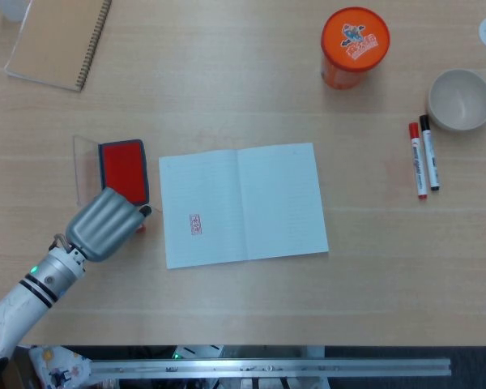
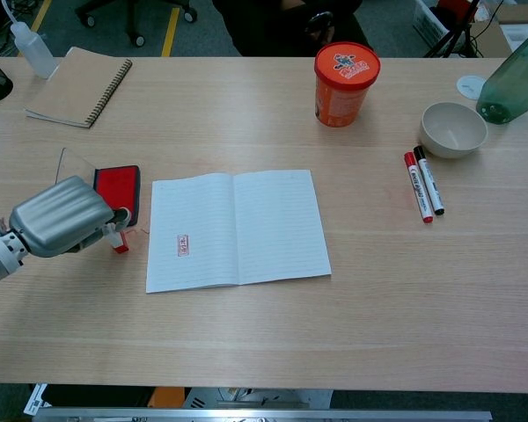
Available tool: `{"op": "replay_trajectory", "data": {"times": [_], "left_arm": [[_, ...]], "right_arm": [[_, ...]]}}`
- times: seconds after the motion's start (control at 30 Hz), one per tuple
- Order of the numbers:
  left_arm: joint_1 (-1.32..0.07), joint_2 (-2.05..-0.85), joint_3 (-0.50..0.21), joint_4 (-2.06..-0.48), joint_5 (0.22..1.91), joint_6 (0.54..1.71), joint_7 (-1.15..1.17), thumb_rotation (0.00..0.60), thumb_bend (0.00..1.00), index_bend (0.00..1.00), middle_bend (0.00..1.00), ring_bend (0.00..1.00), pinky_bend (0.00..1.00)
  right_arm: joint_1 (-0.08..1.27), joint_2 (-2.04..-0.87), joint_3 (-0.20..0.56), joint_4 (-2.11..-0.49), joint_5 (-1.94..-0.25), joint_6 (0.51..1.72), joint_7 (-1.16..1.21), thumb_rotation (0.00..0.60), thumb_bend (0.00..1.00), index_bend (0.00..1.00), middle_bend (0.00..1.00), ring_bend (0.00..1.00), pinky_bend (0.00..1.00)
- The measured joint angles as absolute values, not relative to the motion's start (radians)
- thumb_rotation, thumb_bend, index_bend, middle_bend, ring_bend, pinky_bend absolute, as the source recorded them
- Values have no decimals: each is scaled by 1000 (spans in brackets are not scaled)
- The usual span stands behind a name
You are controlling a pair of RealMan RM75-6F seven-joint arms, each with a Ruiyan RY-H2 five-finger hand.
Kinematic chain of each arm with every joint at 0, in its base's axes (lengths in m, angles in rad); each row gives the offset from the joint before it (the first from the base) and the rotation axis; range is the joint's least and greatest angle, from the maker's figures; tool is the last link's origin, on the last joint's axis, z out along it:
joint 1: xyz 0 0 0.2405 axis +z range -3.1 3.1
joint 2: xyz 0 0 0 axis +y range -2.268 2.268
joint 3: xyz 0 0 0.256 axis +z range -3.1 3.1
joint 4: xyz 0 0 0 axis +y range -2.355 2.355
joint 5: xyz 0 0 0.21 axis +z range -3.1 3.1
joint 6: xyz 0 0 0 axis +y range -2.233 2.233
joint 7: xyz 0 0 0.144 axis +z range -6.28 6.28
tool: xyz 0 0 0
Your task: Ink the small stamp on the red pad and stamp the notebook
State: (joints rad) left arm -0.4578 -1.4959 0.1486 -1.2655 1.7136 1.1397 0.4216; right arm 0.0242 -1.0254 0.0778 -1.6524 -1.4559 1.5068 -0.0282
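left hand [image 2: 60,215] grips small stamp [image 2: 119,241], standing on table [image 2: 352,308] near red pad [image 2: 116,188] | notebook [image 2: 236,227] left page: red imprint [image 2: 183,245], unreadable | stamp mostly hidden overhead | right hand unseen

A red stamped mark [image 2: 183,245] sits on the open notebook [image 2: 238,227], its characters too small to read; the orange canister [image 2: 345,83] label is likewise illegible.
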Motion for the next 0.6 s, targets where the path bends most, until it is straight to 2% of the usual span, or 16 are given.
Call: {"op": "replay_trajectory", "data": {"times": [0.3, 0.6], "left_arm": [[-452, -1468, 147, -1303, 1722, 1161, 427, 600, 388, 394, 913, 856, 834], [-447, -1379, 134, -1445, 1730, 1205, 432, 600, 388, 384, 911, 853, 835]], "right_arm": [[22, -1023, 78, -1656, -1459, 1513, -26, 600, 202, 191, 323, 281, 347], [20, -1018, 82, -1650, -1447, 1510, -14, 600, 202, 191, 323, 280, 347]]}}
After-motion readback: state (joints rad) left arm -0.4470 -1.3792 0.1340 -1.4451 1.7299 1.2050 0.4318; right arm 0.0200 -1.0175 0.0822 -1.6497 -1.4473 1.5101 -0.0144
